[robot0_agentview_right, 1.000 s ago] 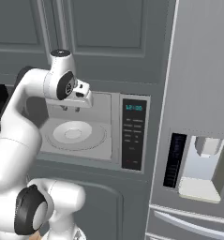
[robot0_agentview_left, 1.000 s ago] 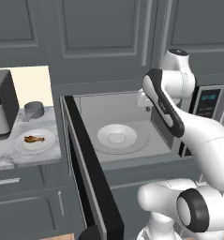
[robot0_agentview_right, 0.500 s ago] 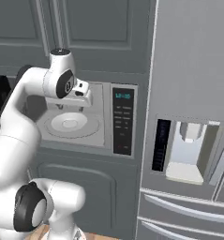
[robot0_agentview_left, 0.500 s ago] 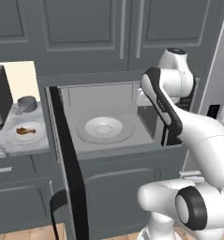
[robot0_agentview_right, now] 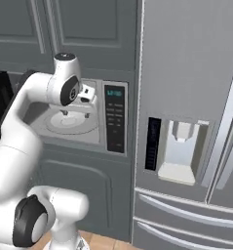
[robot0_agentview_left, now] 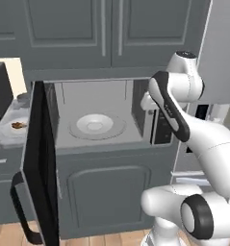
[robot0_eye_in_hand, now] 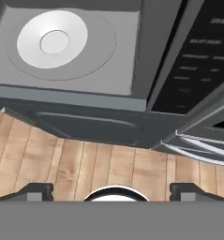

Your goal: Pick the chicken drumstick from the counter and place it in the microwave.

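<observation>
Left base view showed the microwave (robot0_agentview_left: 95,139) with its door (robot0_agentview_left: 39,163) swung wide, a white plate on the turntable (robot0_agentview_left: 97,126), and the chicken drumstick (robot0_agentview_left: 18,126) on a plate on the surface (robot0_agentview_left: 3,139) far left, well apart from the gripper (robot0_eye_in_hand: 111,191). Hand view had the fingers (robot0_eye_in_hand: 36,191) spread wide, holding nothing, aimed at floor before the cavity. Best next move, likely: swing left past the door edge, descend over the drumstick's thicker end, align the fingers across it.
</observation>
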### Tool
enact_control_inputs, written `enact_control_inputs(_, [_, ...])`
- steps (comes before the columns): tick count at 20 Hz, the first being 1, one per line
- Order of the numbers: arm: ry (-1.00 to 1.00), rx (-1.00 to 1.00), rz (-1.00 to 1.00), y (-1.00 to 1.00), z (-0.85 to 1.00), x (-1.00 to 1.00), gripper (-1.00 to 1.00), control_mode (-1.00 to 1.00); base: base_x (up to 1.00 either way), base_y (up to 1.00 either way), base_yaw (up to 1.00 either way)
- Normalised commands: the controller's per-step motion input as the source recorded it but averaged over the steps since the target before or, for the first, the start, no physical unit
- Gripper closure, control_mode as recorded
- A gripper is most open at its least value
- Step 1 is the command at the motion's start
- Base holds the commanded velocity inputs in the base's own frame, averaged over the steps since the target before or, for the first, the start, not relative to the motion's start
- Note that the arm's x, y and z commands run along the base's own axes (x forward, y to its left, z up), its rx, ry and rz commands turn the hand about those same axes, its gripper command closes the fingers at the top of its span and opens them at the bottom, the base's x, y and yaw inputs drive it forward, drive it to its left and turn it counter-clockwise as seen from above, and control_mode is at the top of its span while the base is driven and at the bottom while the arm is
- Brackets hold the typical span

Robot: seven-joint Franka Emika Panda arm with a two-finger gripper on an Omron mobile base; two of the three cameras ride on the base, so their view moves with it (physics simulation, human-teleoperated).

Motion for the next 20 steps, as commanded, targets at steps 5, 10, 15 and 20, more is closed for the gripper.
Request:
enact_control_inputs(5, [0.00, 0.00, 0.00, 0.00, 0.00, 0.00, -1.00, 1.00, -0.29, -0.54, 0.63])
enact_control_inputs(10, [0.00, 0.00, 0.00, 0.00, 0.00, 0.00, -1.00, 1.00, -0.53, -0.30, 0.93])
enact_control_inputs(15, [0.00, 0.00, 0.00, 0.00, 0.00, 0.00, -1.00, 1.00, -0.17, -0.01, 1.00])
enact_control_inputs(20, [0.00, 0.00, 0.00, 0.00, 0.00, 0.00, -1.00, 1.00, -0.12, 0.00, 1.00])
